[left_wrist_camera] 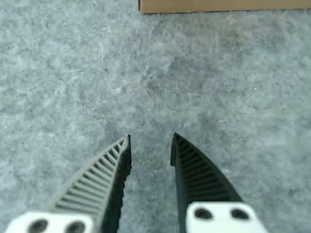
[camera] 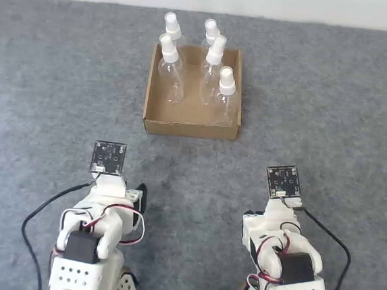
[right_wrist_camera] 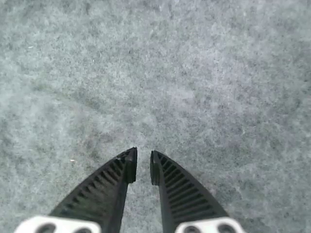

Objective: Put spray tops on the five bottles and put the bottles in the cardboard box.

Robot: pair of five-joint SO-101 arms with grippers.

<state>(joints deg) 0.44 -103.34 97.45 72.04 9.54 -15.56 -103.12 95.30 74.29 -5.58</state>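
Standing in the cardboard box (camera: 189, 128) are all five clear bottles, each upright with a white spray top on: back-left bottle (camera: 171, 40), front-left bottle (camera: 171, 82), back-right bottle (camera: 210, 41), middle-right bottle (camera: 210, 82), front-right bottle (camera: 226, 106). The front-left spray top (camera: 168, 48) and front-right spray top (camera: 227, 81) show clearly from above. Two bottles are along the box's left side, three along its right, the right ones close together; cannot tell if they touch. The box is open-topped and sits on the grey felt-like table (camera: 333, 96), at the far middle, well apart from both arms.

The left arm (camera: 98, 225) and right arm (camera: 282, 254) are folded back at the near edge, one either side, wrist cameras facing down.

Left hand (left_wrist_camera: 150, 145) is released, with a clear gap between the fingers, grasping nothing, low over bare table; a corner of the box (left_wrist_camera: 223, 6) shows ahead of it.

Right hand (right_wrist_camera: 143, 162) is all but clenched, only a thin slit between the tips, grasping nothing, over bare table
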